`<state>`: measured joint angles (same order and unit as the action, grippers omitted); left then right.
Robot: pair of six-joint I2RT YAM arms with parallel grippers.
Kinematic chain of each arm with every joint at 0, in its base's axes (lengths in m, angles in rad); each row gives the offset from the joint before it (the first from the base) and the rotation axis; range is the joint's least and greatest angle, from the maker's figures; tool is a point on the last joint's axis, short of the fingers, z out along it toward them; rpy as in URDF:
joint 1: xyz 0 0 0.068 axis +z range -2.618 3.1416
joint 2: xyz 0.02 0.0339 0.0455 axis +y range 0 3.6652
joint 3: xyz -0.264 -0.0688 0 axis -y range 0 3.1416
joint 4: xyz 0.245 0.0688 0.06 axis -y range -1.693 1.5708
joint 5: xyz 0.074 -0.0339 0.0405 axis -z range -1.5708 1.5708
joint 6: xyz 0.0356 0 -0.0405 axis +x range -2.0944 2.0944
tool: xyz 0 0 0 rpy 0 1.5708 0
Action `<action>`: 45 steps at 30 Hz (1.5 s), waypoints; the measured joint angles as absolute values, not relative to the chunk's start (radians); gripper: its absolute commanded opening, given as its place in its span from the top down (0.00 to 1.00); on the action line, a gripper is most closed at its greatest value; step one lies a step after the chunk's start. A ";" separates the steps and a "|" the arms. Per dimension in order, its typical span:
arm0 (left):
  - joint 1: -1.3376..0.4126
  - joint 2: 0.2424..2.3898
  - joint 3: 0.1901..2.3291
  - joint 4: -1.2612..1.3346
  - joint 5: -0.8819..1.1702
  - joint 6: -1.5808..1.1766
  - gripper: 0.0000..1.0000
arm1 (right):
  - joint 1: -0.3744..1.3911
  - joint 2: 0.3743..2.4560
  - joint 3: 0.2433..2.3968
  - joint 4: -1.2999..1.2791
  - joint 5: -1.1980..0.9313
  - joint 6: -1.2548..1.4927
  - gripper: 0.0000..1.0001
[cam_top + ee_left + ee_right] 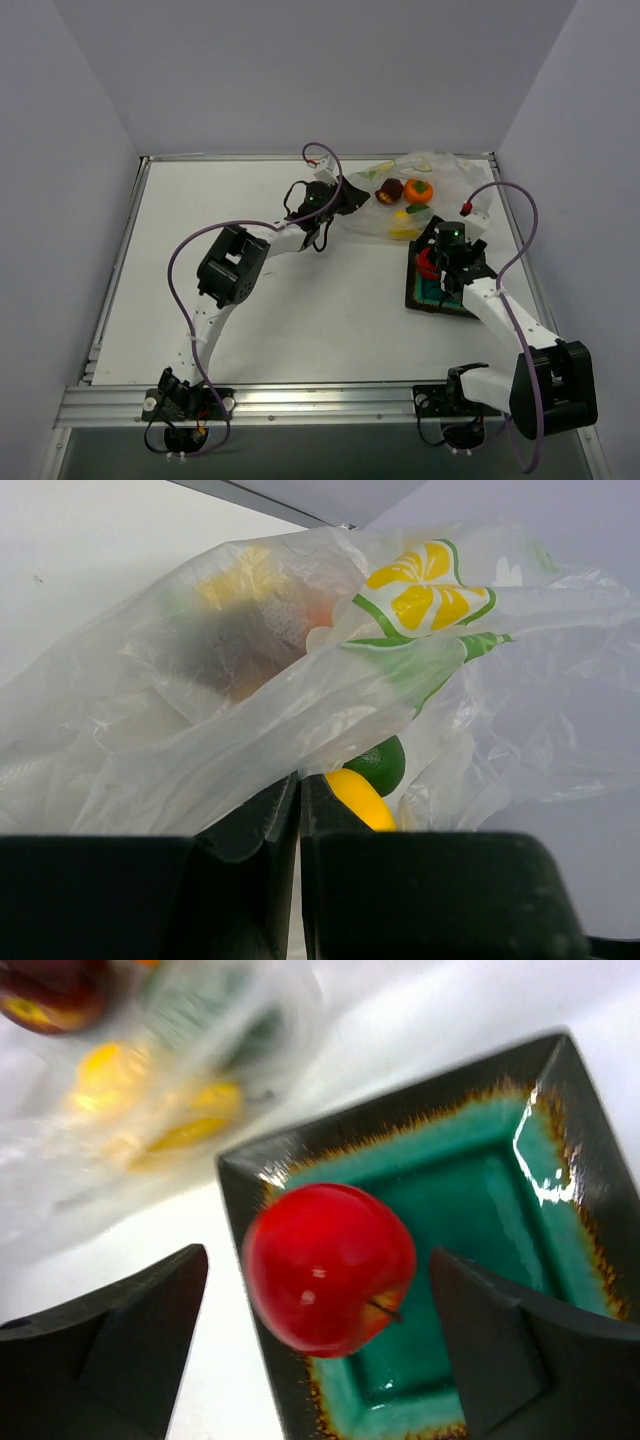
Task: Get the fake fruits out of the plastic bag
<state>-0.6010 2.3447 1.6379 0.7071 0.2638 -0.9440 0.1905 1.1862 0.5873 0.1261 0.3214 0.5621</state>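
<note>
The left gripper is pinching the plastic bag between fully closed fingers, with yellow and green fake fruits lying just beyond its tips. The right gripper is hanging wide open, gripping nothing, with a red apple sitting free between its fingers over the teal tray.

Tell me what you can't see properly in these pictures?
Left wrist view: fruits inside the plastic bag are only coloured smudges behind cloudy film; the left claw hides part of the yellow fruit.
Right wrist view: the bagged yellow fruits are blurred; the top edge cuts off the dark red fruit.
Top view: the right claw covers part of the red apple and teal tray.
</note>
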 measured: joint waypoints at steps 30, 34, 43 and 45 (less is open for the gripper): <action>-0.601 2.345 1.637 0.729 0.274 -0.970 0.98 | 0.253 1.817 1.177 0.110 0.229 0.369 0.36; -0.601 2.345 1.637 0.732 0.278 -0.974 0.98 | 0.256 1.820 1.179 0.103 0.247 0.379 0.26; -0.601 2.345 1.637 0.743 0.286 -0.983 0.98 | 0.273 1.832 1.183 0.066 0.257 0.418 0.18; -0.601 2.345 1.637 0.745 0.287 -0.985 0.97 | 0.277 1.839 1.185 0.056 0.258 0.421 0.19</action>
<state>-0.6010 2.3447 1.6375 0.7448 0.2874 -0.9852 0.2771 1.8393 1.1854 0.0559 0.2581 0.4206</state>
